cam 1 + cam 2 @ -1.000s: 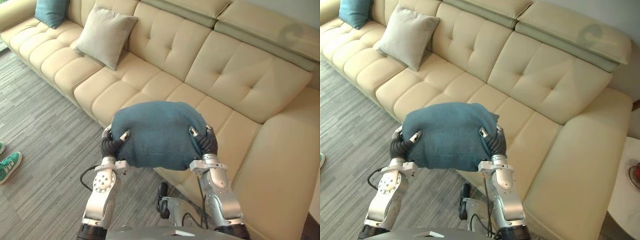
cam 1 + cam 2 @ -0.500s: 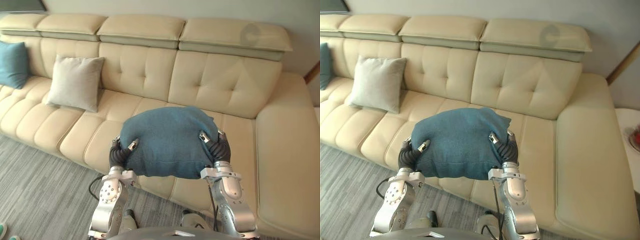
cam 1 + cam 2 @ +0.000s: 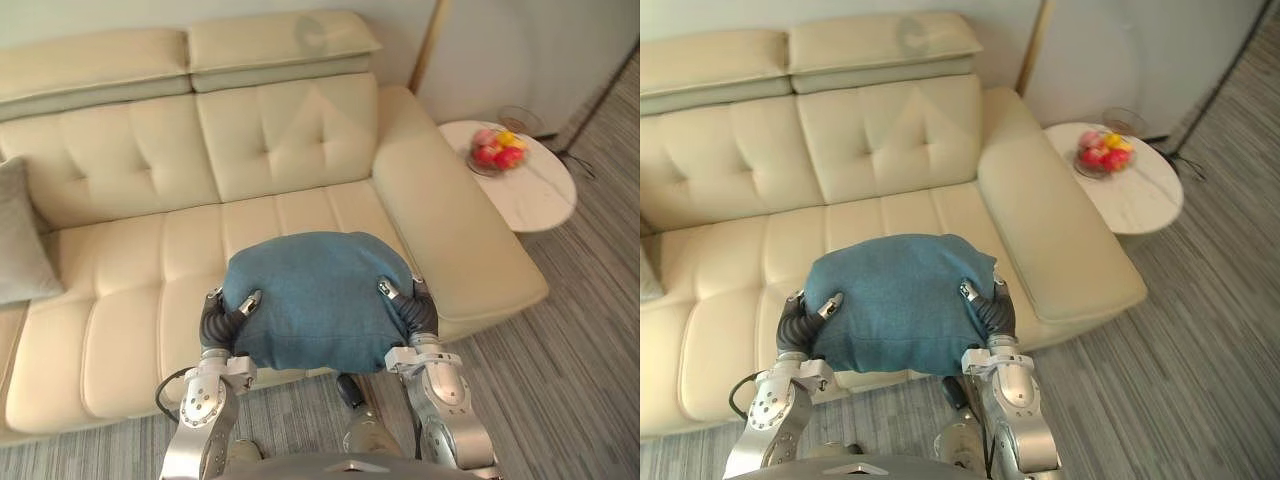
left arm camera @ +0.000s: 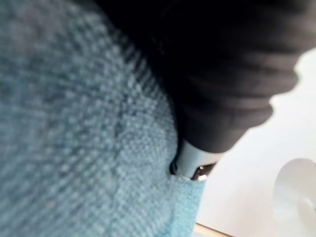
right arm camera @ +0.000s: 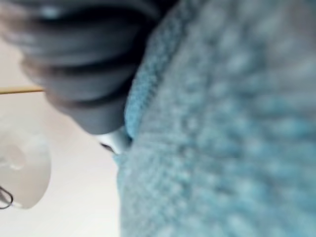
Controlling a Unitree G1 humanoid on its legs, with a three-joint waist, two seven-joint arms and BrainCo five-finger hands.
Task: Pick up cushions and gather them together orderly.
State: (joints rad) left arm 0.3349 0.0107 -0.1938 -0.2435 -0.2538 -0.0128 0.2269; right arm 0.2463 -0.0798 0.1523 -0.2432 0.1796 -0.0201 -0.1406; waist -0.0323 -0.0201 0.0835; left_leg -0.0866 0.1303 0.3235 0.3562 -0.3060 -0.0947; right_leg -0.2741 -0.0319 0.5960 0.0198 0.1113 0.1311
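Note:
A teal cushion (image 3: 318,298) hangs in front of me over the front edge of the cream sofa (image 3: 290,140). My left hand (image 3: 222,315) grips its left side and my right hand (image 3: 412,305) its right side, each with the thumb pressed onto the top of the cloth. Both wrist views look straight onto the teal cloth (image 4: 74,138) (image 5: 227,128) with a finger dug into it. A grey cushion (image 3: 18,240) leans against the sofa back at the far left.
A round white side table (image 3: 530,195) stands past the sofa's right arm, with a bowl of fruit (image 3: 496,150) on it. Grey striped carpet (image 3: 580,330) spreads to the right and in front of the sofa.
The whole picture has swung towards the sofa's right end, so the side table came into view and the grey cushion slid to the left edge. Both hands hold the teal cushion as before.

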